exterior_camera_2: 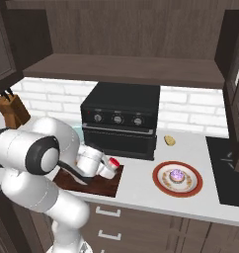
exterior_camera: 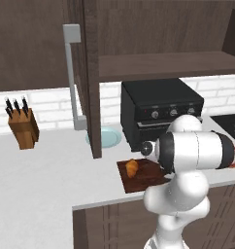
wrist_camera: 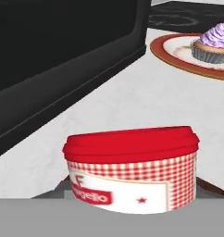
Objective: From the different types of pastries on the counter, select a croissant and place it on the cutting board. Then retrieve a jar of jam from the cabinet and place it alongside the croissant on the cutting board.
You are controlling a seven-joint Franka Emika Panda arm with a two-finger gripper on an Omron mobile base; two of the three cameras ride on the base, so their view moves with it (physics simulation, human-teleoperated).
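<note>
The kitchen had a white tiled back wall and an off-white bench (exterior_camera: 37, 185) over dark brown fronts, with the dark wooden cabinet (exterior_camera: 92, 78) above, its door swung out edge-on and carrying a long grey bar handle (exterior_camera: 71, 73). A black oven (exterior_camera_2: 121, 118) sat on the bench against the wall, and the white arm (exterior_camera: 197, 151) reached down in front of it. Left of the oven lay a pale blue plate (exterior_camera: 109, 137) and, further left, a wooden knife block (exterior_camera: 23, 127). To the right of the oven a red-rimmed plate (exterior_camera_2: 163, 185) carried the purple-frosted pastry (exterior_camera_2: 177, 175), with a small tan item (exterior_camera_2: 169, 140) behind it near the wall. The cutting board (exterior_camera: 139, 181) lay just in front of the oven at the bench edge, and the croissant (exterior_camera: 132, 167) rested on its left part. The jar of jam (wrist_camera: 132, 169), red-lidded with a checked body, stood close before the claw (exterior_camera_2: 107, 170) at the board's right end, tilted in the hand view. Whether the claw was clenched on the jar or released could not be told, since its fingertips were hidden.
</note>
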